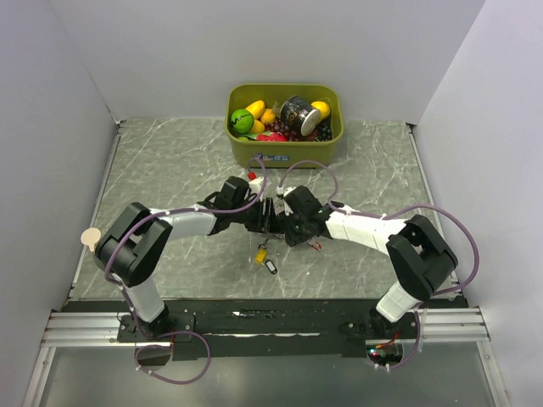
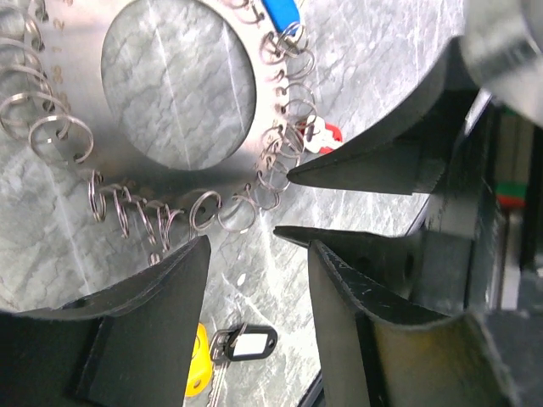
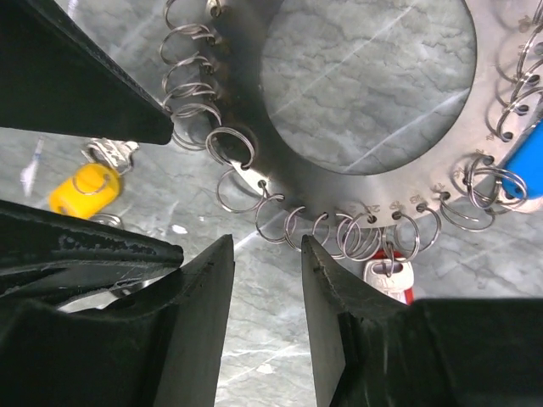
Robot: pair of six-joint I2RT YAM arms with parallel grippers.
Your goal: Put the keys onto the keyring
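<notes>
- Two arms bend inward from their near bases, and their wrists meet tip to tip mid-table.
- Yellow key (image 1: 261,253) and black key (image 1: 271,266) lie loose, just nearer than the grippers.
- Left gripper (image 2: 259,246): parted moderately, holding nothing.
- Right gripper (image 3: 267,244): a narrower gap, also empty.
- Keyring (image 2: 178,182) lies just past both sets of fingertips, with a blue key (image 2: 280,13) and a red key (image 2: 327,136) on its rim rings.
- Bin (image 1: 322,146) stands farthest.
</notes>
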